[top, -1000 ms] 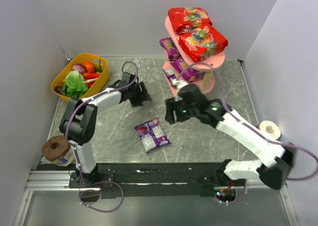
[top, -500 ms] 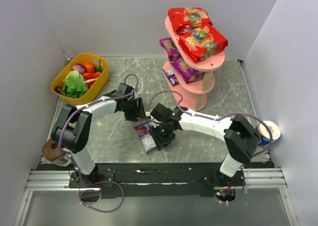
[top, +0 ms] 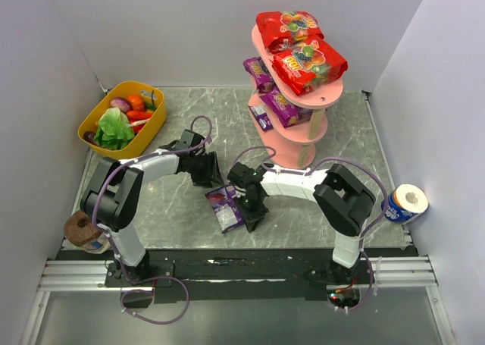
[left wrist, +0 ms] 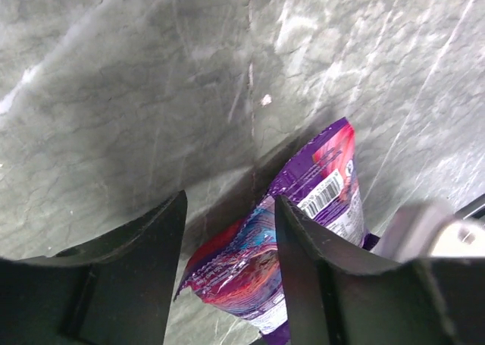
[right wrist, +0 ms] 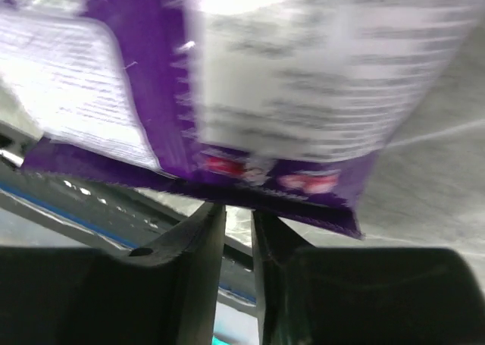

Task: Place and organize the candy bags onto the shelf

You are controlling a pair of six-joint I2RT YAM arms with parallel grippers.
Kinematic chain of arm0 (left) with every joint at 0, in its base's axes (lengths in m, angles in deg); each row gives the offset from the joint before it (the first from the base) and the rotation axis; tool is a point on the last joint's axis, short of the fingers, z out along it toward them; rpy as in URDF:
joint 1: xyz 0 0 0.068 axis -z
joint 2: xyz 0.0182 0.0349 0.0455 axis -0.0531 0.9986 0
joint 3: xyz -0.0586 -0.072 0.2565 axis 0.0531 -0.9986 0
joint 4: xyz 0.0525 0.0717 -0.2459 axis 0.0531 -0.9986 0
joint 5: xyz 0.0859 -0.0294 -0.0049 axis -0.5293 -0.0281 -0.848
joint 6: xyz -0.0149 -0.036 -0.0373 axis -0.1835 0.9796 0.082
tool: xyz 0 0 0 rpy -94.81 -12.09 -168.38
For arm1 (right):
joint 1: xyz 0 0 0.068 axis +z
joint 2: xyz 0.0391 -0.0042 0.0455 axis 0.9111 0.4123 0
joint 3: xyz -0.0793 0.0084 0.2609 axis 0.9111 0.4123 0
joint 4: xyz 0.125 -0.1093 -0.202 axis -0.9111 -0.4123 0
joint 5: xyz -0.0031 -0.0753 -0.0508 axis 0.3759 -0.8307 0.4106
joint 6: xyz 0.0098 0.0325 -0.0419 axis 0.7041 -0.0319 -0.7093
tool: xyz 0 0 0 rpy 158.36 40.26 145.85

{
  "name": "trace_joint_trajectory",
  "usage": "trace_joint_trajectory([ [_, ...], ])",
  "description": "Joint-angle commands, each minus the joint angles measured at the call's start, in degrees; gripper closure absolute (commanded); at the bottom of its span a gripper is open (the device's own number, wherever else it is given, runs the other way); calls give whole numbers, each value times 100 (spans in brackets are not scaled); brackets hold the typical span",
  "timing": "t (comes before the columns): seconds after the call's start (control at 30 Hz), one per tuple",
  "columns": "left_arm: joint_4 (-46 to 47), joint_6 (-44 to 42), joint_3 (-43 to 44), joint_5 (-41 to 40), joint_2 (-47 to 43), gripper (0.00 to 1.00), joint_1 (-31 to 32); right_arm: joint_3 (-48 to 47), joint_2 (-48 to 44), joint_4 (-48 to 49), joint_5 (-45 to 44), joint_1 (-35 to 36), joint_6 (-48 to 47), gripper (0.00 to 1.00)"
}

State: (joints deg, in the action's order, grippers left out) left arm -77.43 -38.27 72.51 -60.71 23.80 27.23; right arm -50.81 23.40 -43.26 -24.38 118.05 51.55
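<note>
A marble table (top: 174, 208) is enclosed by white walls. From above, a purple candy bag (top: 227, 207) is seen mid-table between the left gripper (top: 208, 172) and right gripper (top: 251, 212), with the shelf (top: 307, 130) at the back right of centre and a yellow basket (top: 157, 117) far left. In the left wrist view, the jaws are held apart over the bag. In the right wrist view, the fingers are narrowed at its seam, and a grip cannot be told. A second ago the right gripper was beside the shelf.

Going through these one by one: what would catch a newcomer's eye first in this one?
The pink shelf at the back right stands out first, with two glossy red candy bags on its top board. Next, mid-table, both arms meet at one purple bag. The left gripper is open at its far end, and the right gripper has its jaws nearly together at the bag's edge.
</note>
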Motion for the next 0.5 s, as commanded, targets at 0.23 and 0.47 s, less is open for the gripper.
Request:
trace_joint_trajectory([
  [0.23,451,159,-375,256,-161,47,-45,-94,-27,417,-813,-784,557,76],
  [0.47,573,229,-690,528,-433,43,-230,-753,394,550,-936,-1319,373,77],
])
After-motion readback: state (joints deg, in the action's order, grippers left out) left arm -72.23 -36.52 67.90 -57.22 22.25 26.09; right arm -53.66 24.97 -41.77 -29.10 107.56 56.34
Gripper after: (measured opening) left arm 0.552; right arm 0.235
